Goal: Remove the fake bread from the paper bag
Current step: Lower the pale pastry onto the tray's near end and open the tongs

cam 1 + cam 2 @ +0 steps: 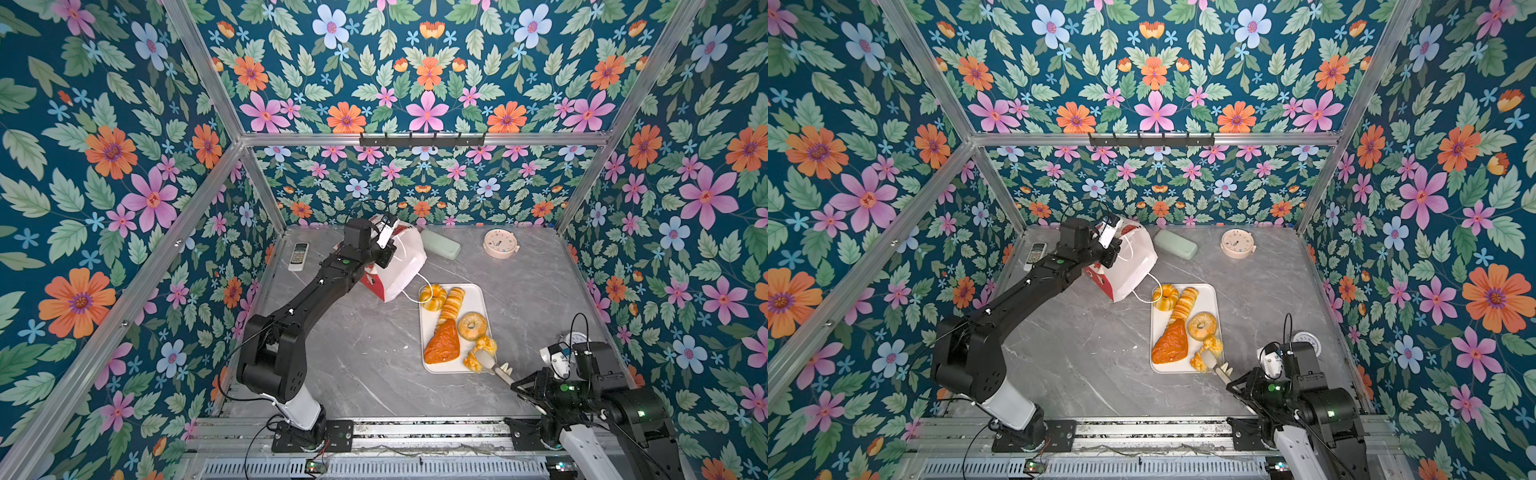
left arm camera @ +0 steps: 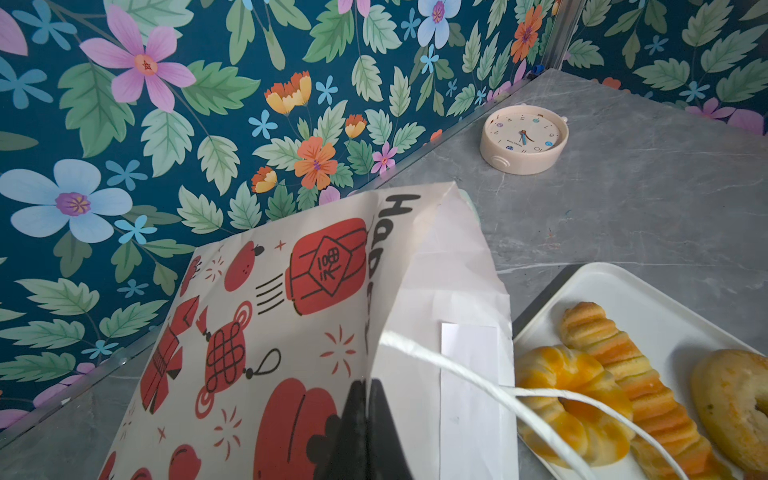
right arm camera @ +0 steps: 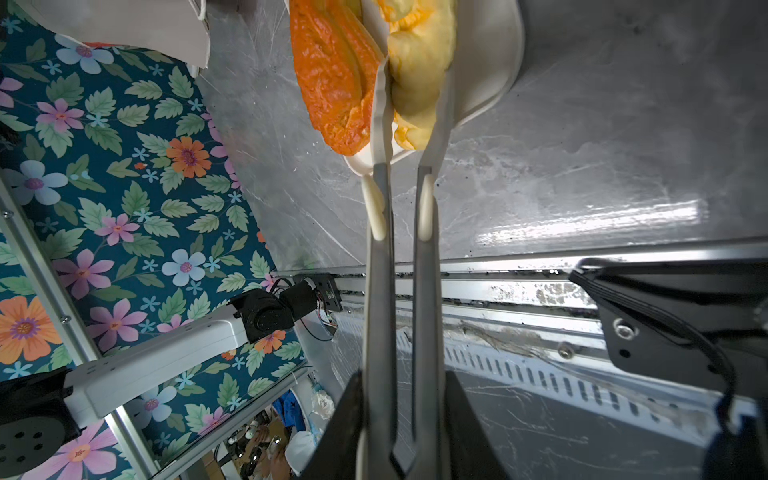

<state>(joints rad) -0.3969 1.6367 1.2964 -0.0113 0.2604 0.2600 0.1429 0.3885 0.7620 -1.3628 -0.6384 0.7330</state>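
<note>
You get both top views from high above the front of the desk (image 1: 365,365), looking down and forward, while your left wrist camera sits close over the paper bag (image 2: 257,324) and your right wrist camera looks along its tongs (image 3: 379,291); all four share the tray (image 1: 473,297).

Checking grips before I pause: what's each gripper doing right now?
Left gripper: closed on the paper bag, at its edge.
Right gripper: closed on tongs that pinch the twisted roll.
</note>
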